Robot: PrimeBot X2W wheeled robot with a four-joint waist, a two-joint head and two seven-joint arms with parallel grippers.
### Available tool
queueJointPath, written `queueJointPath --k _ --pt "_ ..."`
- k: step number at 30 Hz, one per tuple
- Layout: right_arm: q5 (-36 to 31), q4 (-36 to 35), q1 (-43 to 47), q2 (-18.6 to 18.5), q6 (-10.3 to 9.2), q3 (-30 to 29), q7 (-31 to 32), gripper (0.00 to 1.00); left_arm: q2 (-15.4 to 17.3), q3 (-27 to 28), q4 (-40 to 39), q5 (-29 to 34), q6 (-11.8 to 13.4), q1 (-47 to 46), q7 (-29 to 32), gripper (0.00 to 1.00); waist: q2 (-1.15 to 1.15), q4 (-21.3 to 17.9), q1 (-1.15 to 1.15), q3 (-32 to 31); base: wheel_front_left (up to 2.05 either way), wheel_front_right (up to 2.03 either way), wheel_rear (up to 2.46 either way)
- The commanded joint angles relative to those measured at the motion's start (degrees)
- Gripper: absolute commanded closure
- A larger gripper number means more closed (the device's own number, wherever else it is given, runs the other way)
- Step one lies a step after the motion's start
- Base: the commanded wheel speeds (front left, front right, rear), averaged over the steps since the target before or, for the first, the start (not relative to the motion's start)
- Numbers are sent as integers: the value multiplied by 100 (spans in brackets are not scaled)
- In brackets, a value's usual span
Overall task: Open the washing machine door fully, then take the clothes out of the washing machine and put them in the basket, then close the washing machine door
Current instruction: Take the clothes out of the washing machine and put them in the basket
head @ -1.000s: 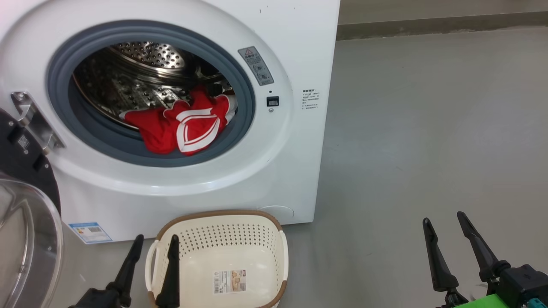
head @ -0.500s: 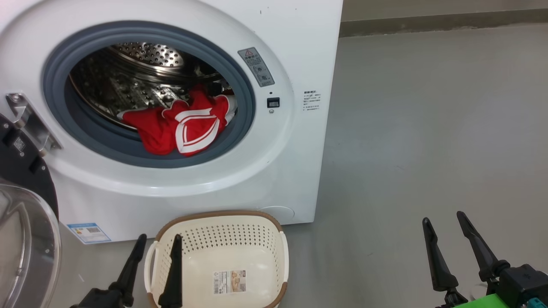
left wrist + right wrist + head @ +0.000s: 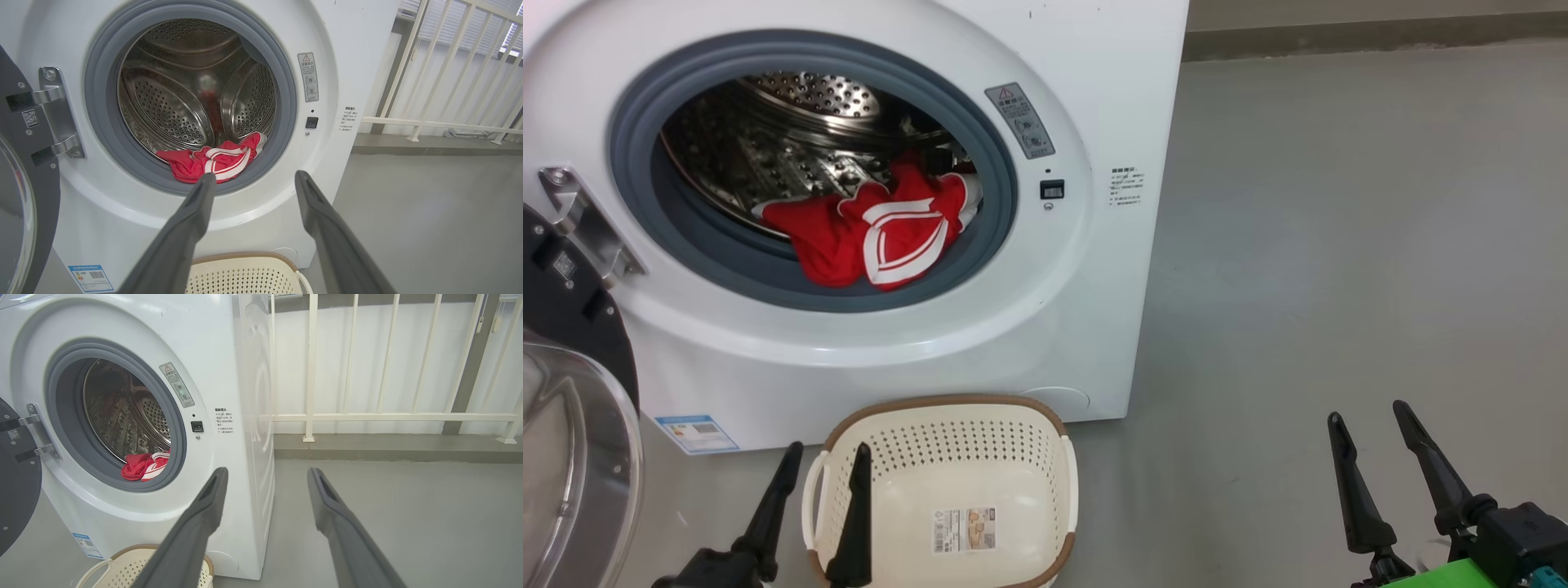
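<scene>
washing machine [image 3: 1054, 327]: 1 | washing machine door [image 3: 580, 343]: 1 | basket [image 3: 947, 402]: 1 | clothes [image 3: 882, 237]: 1 red heap

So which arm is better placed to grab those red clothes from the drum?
Probably the left: the left gripper hangs open at the basket, facing the clothes in the washing machine; the right gripper sits well off to the side.

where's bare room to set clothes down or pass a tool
Free: inside the basket; the floor right of the washing machine; the drum mouth above the clothes. Crowded: the left, by the open door and left tool.
</scene>
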Motion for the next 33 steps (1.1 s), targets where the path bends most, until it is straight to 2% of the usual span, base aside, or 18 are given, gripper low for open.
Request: queueJointPath --k 1,15,21,26,33 --pt "-16 -174 -261 -78 34 165 -37 0 70 179 -181 40 50 -225 -71 0 0 9 0 27 0 0 0" --pt "-19 -268 -453 -78 34 197 -37 0 34 170 -167 115 107 -597 -71 0 0 96 0 463 0 0 0" --pt "-34 -266 -593 -78 34 256 -37 0 32 223 -88 161 204 -887 -71 0 0 76 0 702 0 0 0" --pt "-47 -253 -739 -78 34 302 -37 0 82 368 23 125 280 -1236 -71 0 0 18 0 942 0 0 0" --pt "-5 -244 -992 -78 34 476 -37 0 215 537 352 58 201 -1999 -71 0 0 -101 0 1401 0 0 0"
